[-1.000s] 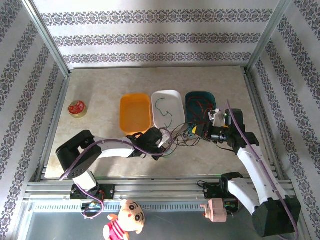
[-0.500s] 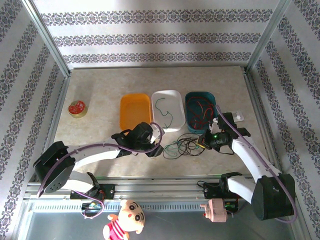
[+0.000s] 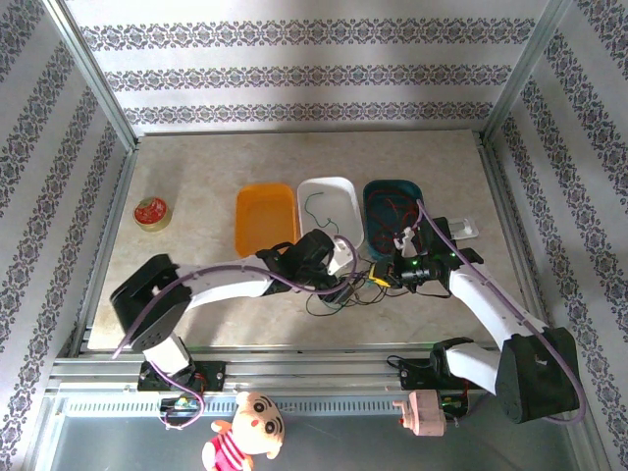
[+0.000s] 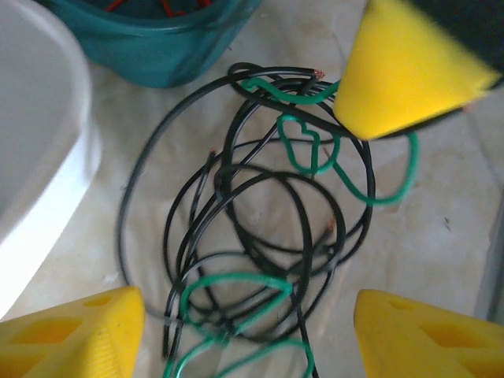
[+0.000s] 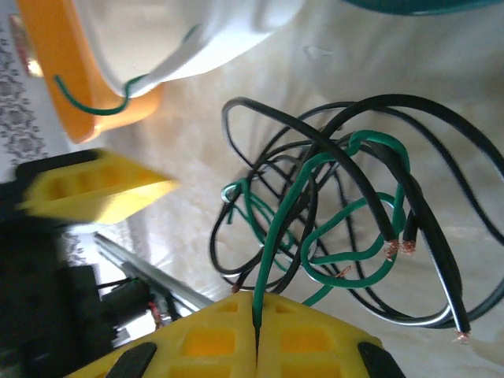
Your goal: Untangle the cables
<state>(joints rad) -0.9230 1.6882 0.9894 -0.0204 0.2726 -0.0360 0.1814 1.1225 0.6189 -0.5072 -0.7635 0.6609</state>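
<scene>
— Cables point(image 3: 351, 287) lie knotted just before the teal tray point(image 3: 392, 183); which step?
— Teasing out: right gripper point(image 5: 257, 303) pinches the green strand point(image 5: 272, 236), left gripper point(image 4: 246, 303) gapes above. Next it likely needs a black loop point(image 4: 223, 175) pinned

Glossy plastic-coated cables point(image 4: 223, 179), smooth plastic white tray point(image 4: 31, 157), stone-look table point(image 4: 449, 260)

Cables point(image 3: 345, 288) lie on table point(image 3: 196, 167) before the trays point(image 3: 327, 181).

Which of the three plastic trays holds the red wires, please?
The teal plastic tray, rightmost; the white plastic tray beside it holds only green wire.
</scene>
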